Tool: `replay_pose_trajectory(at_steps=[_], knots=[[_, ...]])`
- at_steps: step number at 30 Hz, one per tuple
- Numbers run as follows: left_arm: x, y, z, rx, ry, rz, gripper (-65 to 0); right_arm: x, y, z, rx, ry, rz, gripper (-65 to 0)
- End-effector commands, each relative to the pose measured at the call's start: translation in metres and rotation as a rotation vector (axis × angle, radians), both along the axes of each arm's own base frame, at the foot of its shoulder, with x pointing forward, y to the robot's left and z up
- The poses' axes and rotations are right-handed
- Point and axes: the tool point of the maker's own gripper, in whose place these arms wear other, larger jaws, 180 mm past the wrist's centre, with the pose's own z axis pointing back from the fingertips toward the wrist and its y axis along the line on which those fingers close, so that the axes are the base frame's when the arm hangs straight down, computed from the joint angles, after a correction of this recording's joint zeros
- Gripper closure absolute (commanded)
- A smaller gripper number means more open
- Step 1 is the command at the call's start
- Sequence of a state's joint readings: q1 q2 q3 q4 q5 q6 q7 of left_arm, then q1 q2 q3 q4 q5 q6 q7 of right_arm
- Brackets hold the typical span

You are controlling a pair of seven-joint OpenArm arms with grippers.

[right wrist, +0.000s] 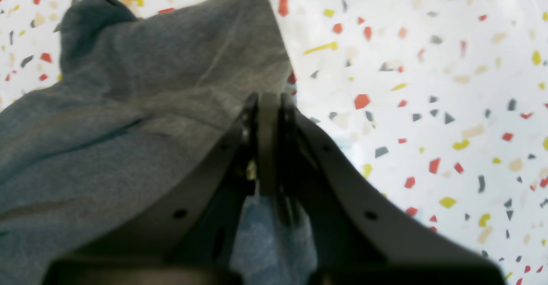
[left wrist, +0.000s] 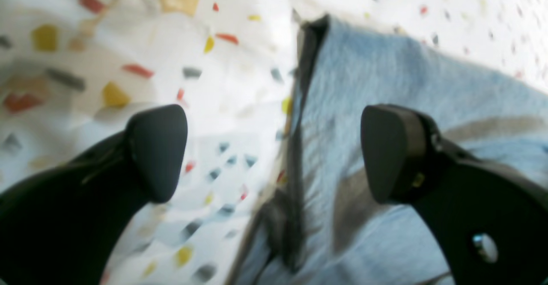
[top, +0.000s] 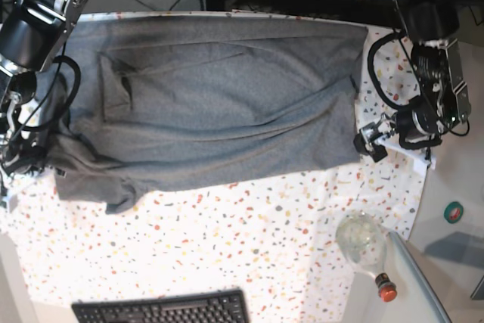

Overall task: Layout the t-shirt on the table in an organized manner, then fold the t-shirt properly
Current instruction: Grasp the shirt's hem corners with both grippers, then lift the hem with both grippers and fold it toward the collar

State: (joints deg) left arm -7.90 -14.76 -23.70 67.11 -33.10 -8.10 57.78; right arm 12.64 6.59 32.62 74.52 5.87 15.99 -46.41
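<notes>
Left wrist view: the left gripper (left wrist: 274, 152) has its jaws spread wide and released. The plain heather-grey cotton t-shirt (left wrist: 385, 118) fills the right half of the frame, its dark edge running top to bottom between the jaws, the white red-and-yellow-flecked tabletop (left wrist: 128, 62) to the left.

Right wrist view: the right gripper (right wrist: 269, 118) has its jaws clenched on the shirt's edge; cloth spreads to the upper left.

Base view: the shirt lies lengthwise across the upper frame, a rumpled sleeve at lower left. The left gripper sits just beside its right edge, so that arm is nearer for re-grasping there.
</notes>
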Motion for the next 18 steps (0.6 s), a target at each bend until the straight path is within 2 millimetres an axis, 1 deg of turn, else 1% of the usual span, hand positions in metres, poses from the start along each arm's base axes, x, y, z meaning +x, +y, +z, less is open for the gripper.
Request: replay_pose_trajectory(at_steps=[1,3,4,7,9,14,17,18], knots=[[0.020,0.008,0.016,0.008,-0.059,0.012,-61.5,0.014,-0.012,0.020,-0.032,-0.061,-0.011,0.0],[0.033,0.011,0.018,0.011,-0.098,0.037,-61.5,0.014,-0.012,0.020,-0.030,-0.061,-0.010,0.0],[0.038,0.008,0.017,0.016,-0.110,0.030,-61.5,0.014,-0.012,0.020,-0.030,-0.061,-0.010,0.0],[0.046,-0.013,0.004,0.035,-0.097,-0.041,-61.5,0.013,-0.014,0.020,-0.031,-0.061,-0.014,0.0],[0.047,-0.023,-0.003,0.032,-0.073,-0.075,-61.5,0.013,-0.014,0.020,-0.031,-0.061,-0.014,0.0],[0.045,-0.027,-0.011,0.015,-0.051,-0.068,-61.5,0.012,-0.015,0.019,-0.033,-0.058,-0.014,0.0],[0.052,-0.026,-0.012,0.019,-0.071,-0.053,-61.5,0.011,-0.015,0.019,-0.033,-0.056,-0.014,0.0],[0.051,-0.025,-0.016,0.019,-0.067,-0.044,-61.5,0.011,-0.015,0.019,-0.033,-0.056,-0.014,0.0]])
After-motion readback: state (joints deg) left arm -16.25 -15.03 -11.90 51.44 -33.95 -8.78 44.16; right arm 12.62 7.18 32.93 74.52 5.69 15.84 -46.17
